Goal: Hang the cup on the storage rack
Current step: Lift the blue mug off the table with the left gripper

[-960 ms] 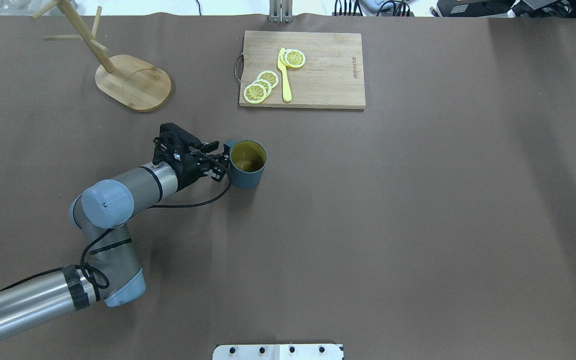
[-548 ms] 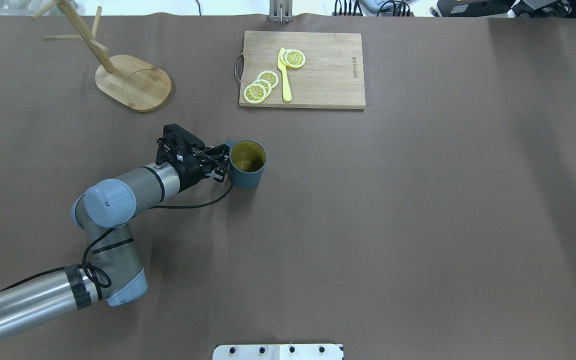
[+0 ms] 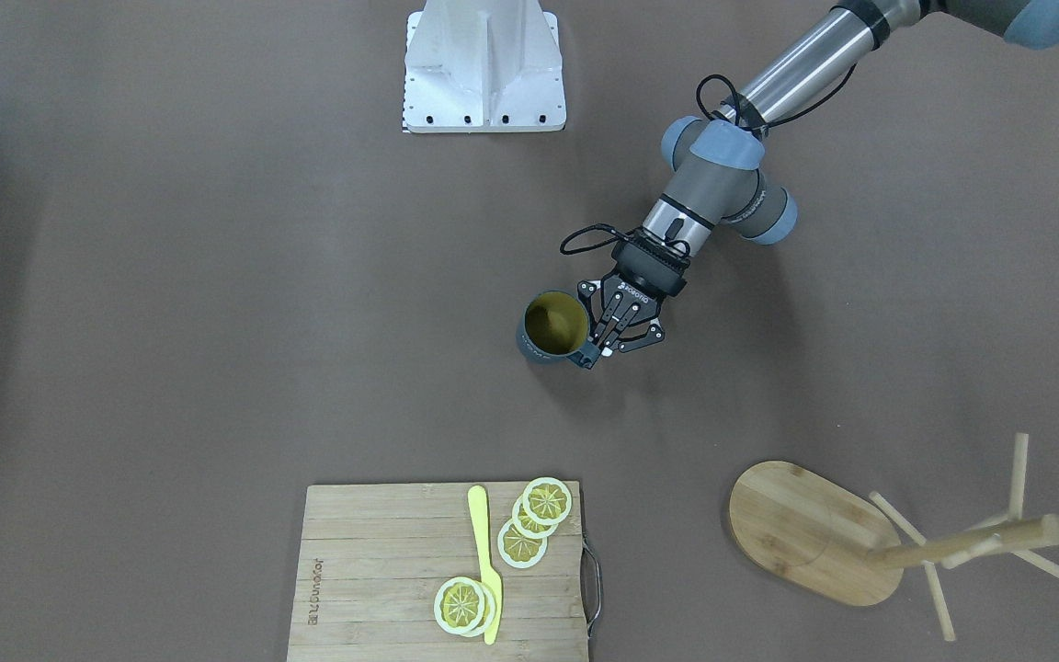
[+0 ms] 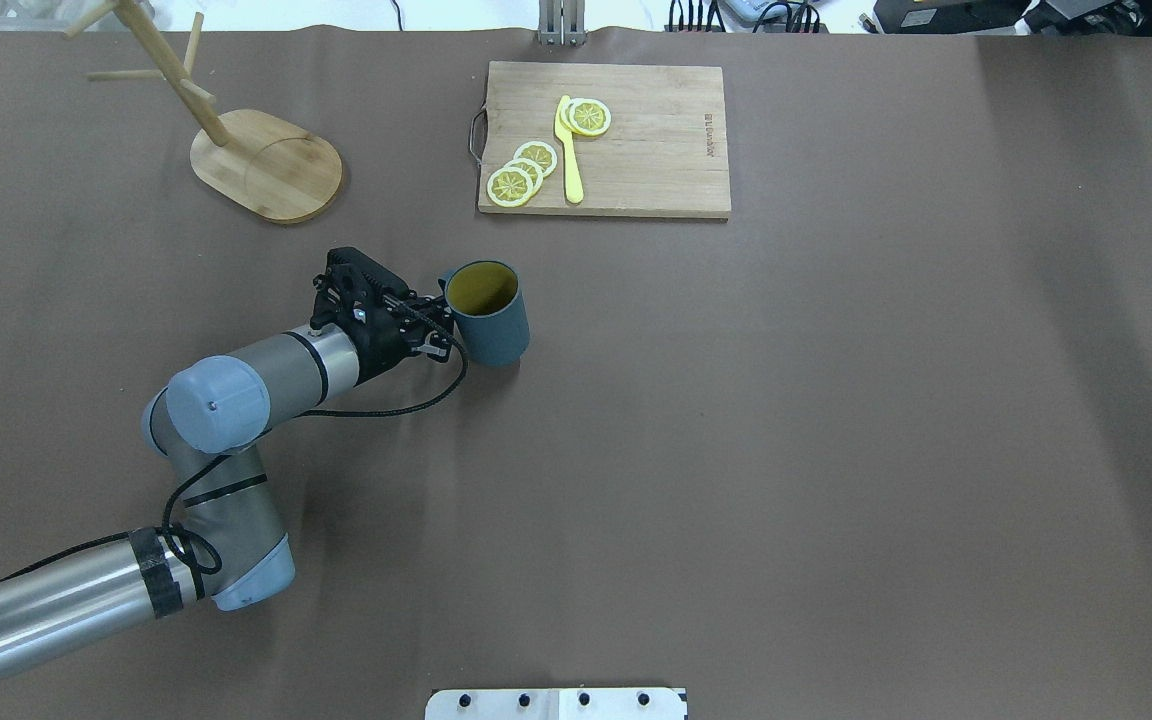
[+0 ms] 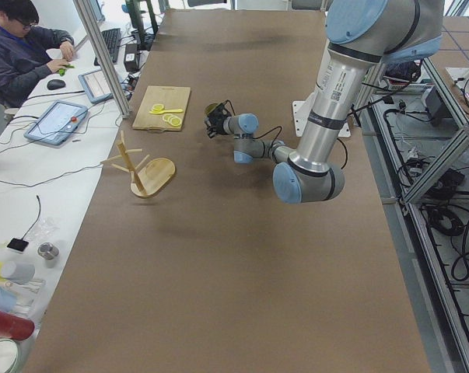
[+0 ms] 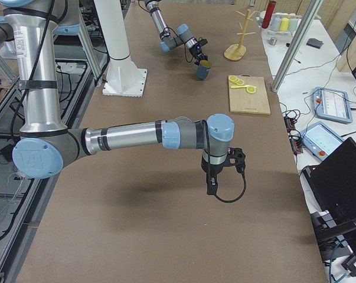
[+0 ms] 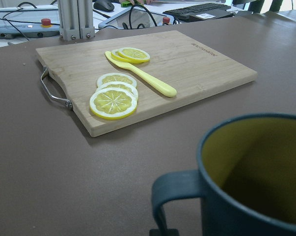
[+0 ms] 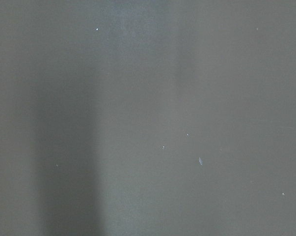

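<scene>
Lift step: left gripper [image 4: 441, 322] pinched nearly shut on handle [image 7: 170, 196] of cup [image 4: 492, 322]. Cup tilted, seems still on table [image 4: 836, 450], well apart from rack [image 4: 266, 165]. Next: carry to rack, hook handle over peg [image 4: 121, 75]. Right gripper [image 6: 212, 188] fingers: can't tell

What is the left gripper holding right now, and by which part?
The slate-blue mug, by its small handle. The left gripper is shut on that handle at the mug's side.
</scene>
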Robot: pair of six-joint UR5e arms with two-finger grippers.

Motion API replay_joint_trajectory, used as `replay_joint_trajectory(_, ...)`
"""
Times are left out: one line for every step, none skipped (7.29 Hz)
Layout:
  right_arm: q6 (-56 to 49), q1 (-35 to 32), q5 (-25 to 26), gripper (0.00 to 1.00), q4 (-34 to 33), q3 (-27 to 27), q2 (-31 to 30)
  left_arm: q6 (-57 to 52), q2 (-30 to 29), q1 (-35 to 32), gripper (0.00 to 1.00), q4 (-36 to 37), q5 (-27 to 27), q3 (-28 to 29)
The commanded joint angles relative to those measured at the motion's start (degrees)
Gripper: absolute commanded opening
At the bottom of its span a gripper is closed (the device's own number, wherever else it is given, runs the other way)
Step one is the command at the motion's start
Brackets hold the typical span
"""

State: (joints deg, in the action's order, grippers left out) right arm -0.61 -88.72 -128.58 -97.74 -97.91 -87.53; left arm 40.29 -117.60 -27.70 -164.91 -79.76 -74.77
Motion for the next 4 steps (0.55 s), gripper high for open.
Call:
replay_joint_trajectory(0.0, 0.0, 0.0, 1.00, 0.2, 0.0, 0.0, 1.5, -1.1, -0.3, 0.00, -0.2, 0.0, -0.4)
replay_joint_trajectory(0.0, 0.0, 0.0, 1.00, 0.2, 0.0, 0.0, 8.4, -1.5, -0.2, 0.00, -0.2, -0.9, -1.0)
replay_joint_trajectory(0.0, 0.0, 0.0, 1.00, 0.2, 0.0, 0.0, 12.8, -1.5, -0.5, 0.00, -0.1, -3.0, -2.0)
replay_joint_trajectory(0.0, -0.1, 0.0, 1.00, 0.2, 0.0, -0.2, 19.2, -1.4, -0.7, 0.00, -0.2, -3.4, -2.0)
